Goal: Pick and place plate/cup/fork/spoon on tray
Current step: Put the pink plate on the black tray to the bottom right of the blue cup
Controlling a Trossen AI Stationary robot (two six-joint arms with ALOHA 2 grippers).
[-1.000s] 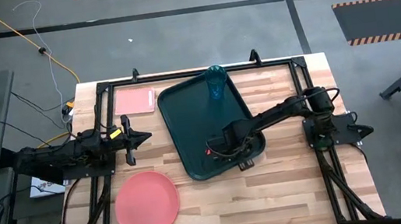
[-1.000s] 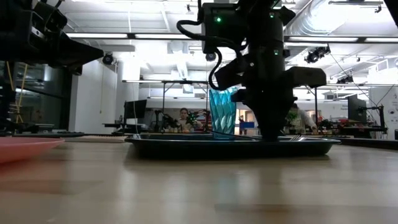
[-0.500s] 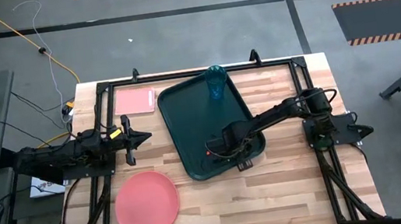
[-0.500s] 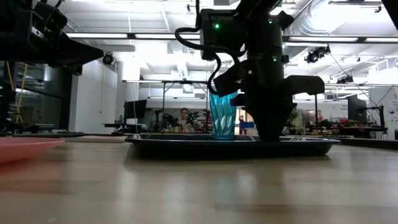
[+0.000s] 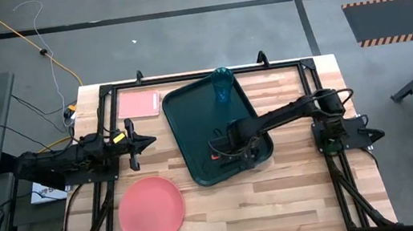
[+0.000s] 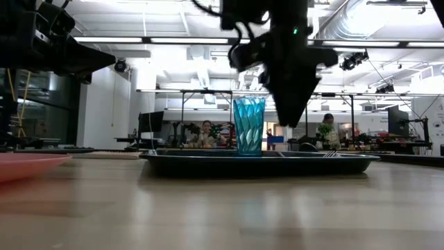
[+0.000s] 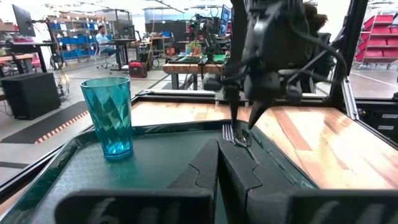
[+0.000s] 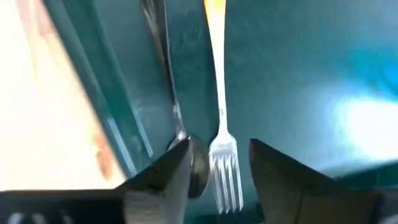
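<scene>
A flat pink rectangle [image 5: 138, 104] lay on the wooden table [image 5: 298, 192], while a yellow cable [image 5: 35, 50] trailed across the grey floor behind it.

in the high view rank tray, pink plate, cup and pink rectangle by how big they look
1. the tray
2. the plate
3. the pink rectangle
4. the cup, seen from above, so mostly its rim shows

Robotics lab, workbenches [image 6: 187, 121], storage shelving [image 7: 376, 37]
</scene>
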